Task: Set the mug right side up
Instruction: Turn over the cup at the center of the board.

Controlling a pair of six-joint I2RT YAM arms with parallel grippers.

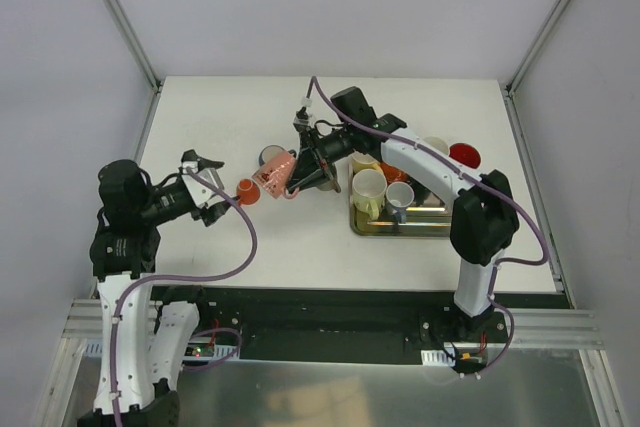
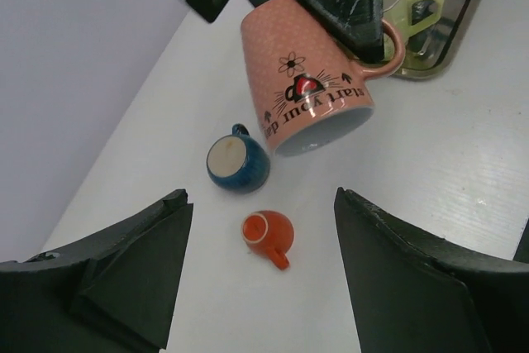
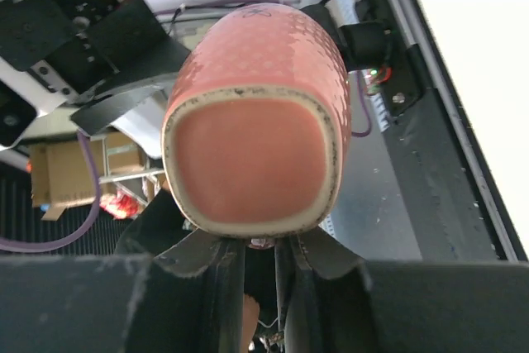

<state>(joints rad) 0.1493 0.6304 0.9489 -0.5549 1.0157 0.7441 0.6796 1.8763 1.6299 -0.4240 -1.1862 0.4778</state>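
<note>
The pink mug [image 1: 273, 175] with a flower print hangs above the table, left of the tray. It is tilted, its mouth [image 2: 324, 131] pointing down and towards my left arm, its base [image 3: 252, 163] facing the right wrist camera. My right gripper [image 1: 298, 179] is shut on the mug's handle [image 2: 390, 49]; its fingers [image 3: 221, 287] press close together just below the base. My left gripper [image 1: 208, 187] stands open a little left of the mug and holds nothing. In the left wrist view its fingers [image 2: 132, 262] frame the table below the mug.
A small orange cup [image 2: 269, 233] lies under the mug's mouth, with a blue cup [image 2: 237, 163] just behind it. A metal tray [image 1: 400, 229] with several mugs sits at the right. A red bowl [image 1: 464, 155] lies beyond it.
</note>
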